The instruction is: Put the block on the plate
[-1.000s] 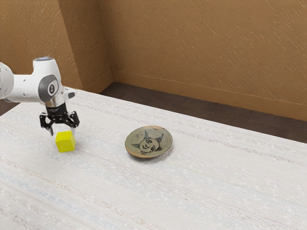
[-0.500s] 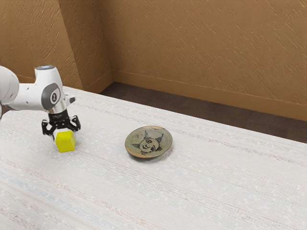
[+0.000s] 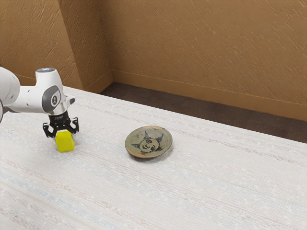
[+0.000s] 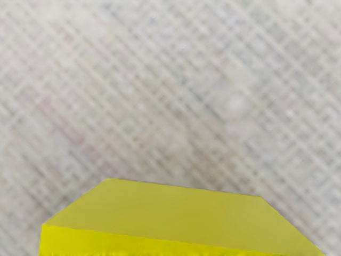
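Gripper (image 3: 64, 135): one, black, two-fingered, pointing down at the upper part of the block; whether it is open or closed on the block cannot be told. Block (image 3: 65, 143): one, plain yellow, directly below the gripper's body, at table level and off the plate; in the wrist view, its top and one side face lie close under the hand. Arm (image 3: 32, 98): white with grey joint covers, above the gripper and reaching in from the exterior view's left. Plate (image 3: 139, 148): one, round, grey-green with brownish edging and a dark face-like drawing, well apart from the gripper toward the exterior view's right. Table (image 3: 192, 187): whitish, faintly streaked, beneath block and plate. Wall (image 3: 201, 48): brown, textured, beyond the table from the gripper, above a dark floor (image 3: 158, 101).
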You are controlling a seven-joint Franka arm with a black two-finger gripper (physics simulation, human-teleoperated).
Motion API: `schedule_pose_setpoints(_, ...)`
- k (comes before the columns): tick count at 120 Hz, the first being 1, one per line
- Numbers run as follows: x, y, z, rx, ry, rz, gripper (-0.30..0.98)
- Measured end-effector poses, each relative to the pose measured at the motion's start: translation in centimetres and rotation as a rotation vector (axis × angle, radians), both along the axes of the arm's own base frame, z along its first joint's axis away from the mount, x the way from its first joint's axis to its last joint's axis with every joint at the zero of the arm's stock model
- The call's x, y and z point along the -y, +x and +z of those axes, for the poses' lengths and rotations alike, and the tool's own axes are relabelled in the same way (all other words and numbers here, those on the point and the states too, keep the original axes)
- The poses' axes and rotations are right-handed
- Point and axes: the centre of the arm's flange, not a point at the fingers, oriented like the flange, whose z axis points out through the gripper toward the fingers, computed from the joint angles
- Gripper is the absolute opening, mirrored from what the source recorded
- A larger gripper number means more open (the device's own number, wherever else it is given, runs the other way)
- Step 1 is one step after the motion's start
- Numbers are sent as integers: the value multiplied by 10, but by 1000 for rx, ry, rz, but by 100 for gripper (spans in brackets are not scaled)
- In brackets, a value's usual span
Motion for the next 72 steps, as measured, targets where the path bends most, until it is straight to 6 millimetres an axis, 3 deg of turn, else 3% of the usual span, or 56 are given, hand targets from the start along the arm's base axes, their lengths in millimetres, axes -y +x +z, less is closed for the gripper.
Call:
schedule_pose_setpoints(22,6,3,14,22,3,7,45)
schedule_pose_setpoints(34,28,10,35,51,4,-20,44)
schedule_pose_setpoints(44,65,23,53,78,5,-73,43)
schedule_pose_setpoints(72,203,52,80,130,-7,-269,42)
